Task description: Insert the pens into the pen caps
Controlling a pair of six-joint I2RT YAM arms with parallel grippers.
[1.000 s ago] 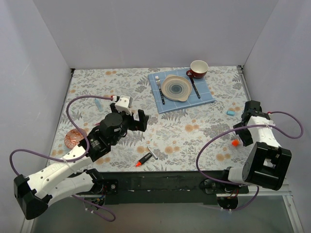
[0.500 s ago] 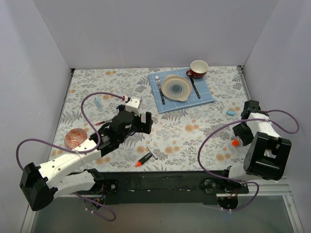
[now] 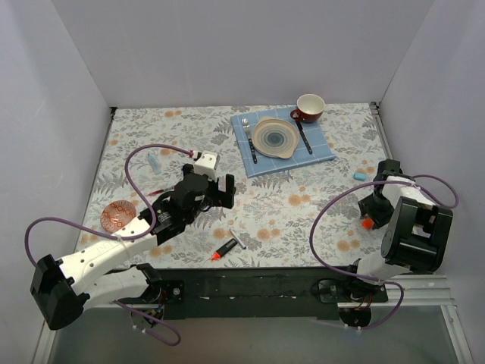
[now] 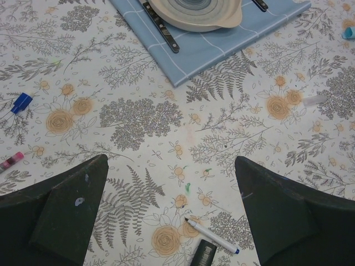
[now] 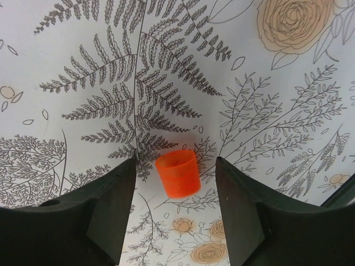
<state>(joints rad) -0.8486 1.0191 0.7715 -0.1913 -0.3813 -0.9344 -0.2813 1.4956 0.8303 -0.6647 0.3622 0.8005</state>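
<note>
I am straddling the orange cap [image 5: 178, 173] with my right gripper [image 5: 175, 166]. The cap is sitting upright on the cloth [image 5: 77, 50], mouth up, between my two fingers [image 5: 105, 216], and a sliver of cloth is showing on either side of it. So the jaws are standing apart and gripping nothing yet. I am placing them this way, I judge, so that a squeeze takes the cap by its sides and leaves the mouth free for a pen. The arm is sitting folded tightly over its own base with the wrist pointing almost straight down, so the cap is lying right under me rather than out ahead.

My left gripper [image 4: 171, 162] is gaping fully and carrying nothing. That arm is stretching forward and toward the middle, its wrist tipping forward and down. The white pen [image 4: 212, 236] and the black marker [image 4: 203, 254] are lying just behind its fingertips, touching each other or nearly so; I cannot tell which. The marker's orange end suggests it belongs with my cap, so the left is probably lining up to fetch it. A blue cap [image 3: 360, 176] is lying beyond my right gripper, and the blue marker [image 3: 154, 162] is lying well off to the left gripper's left.
</note>
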